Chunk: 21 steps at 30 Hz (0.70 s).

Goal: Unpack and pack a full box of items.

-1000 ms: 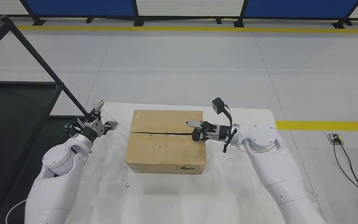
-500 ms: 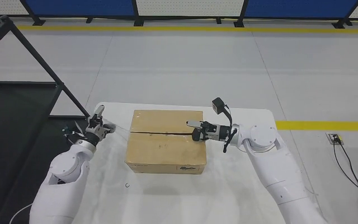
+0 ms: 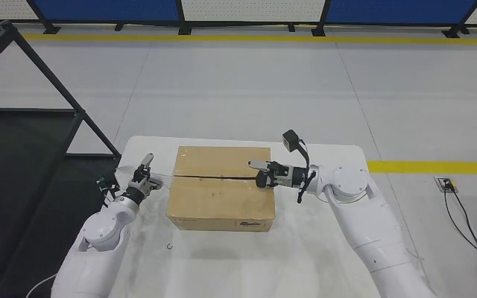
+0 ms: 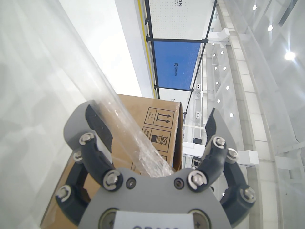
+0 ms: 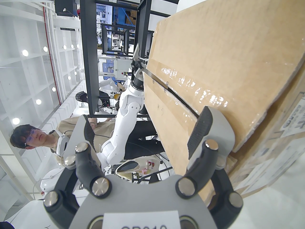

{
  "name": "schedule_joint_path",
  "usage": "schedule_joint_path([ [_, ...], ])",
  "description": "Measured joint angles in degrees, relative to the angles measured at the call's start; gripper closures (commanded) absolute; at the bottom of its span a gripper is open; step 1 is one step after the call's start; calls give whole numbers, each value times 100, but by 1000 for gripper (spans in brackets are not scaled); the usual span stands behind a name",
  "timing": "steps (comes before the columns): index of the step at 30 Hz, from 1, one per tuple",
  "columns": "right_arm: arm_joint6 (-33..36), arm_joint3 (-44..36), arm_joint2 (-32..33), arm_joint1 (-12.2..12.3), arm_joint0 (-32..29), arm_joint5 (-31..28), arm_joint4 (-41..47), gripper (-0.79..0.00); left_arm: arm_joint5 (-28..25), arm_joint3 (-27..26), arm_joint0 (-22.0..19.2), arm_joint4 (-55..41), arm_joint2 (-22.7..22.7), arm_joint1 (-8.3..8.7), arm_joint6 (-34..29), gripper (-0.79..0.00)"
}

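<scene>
A shut cardboard box point(image 3: 221, 190) stands in the middle of the white table point(image 3: 313, 246); its top seam point(image 5: 181, 98) shows as a dark gap with shiny tape on it. My left gripper point(image 3: 145, 176) is close beside the box's left end, open. A strip of clear tape point(image 4: 124, 125) runs across its palm and along one finger. The box's printed end point(image 4: 157, 129) lies right behind the left gripper point(image 4: 151, 120). My right gripper point(image 3: 261, 173) is open at the right end of the box top. One finger point(image 5: 202, 129) of the right gripper point(image 5: 145, 122) rests by the seam.
A black metal frame point(image 3: 67, 119) stands off the table's left side. A small ring-like bit point(image 3: 171, 246) lies on the table in front of the box. Bare table stretches in front of and to the right of the box.
My left gripper has come down and turned a little. The right arm and the box have stayed put.
</scene>
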Motion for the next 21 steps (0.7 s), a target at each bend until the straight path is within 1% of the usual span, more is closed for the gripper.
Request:
schedule_joint_path([
  [4, 0, 0, 0, 0, 0, 0, 0, -785, 98, 181, -166, -109, 71, -44, 29, -785],
  [11, 0, 0, 0, 0, 0, 0, 0, -785, -10, 591, -453, -198, 206, -128, 122, -785],
  [14, 0, 0, 0, 0, 0, 0, 0, -785, -106, 706, -554, -313, 171, -148, 128, -785],
  [21, 0, 0, 0, 0, 0, 0, 0, -785, -238, 814, -707, -575, -14, -146, -156, -785],
])
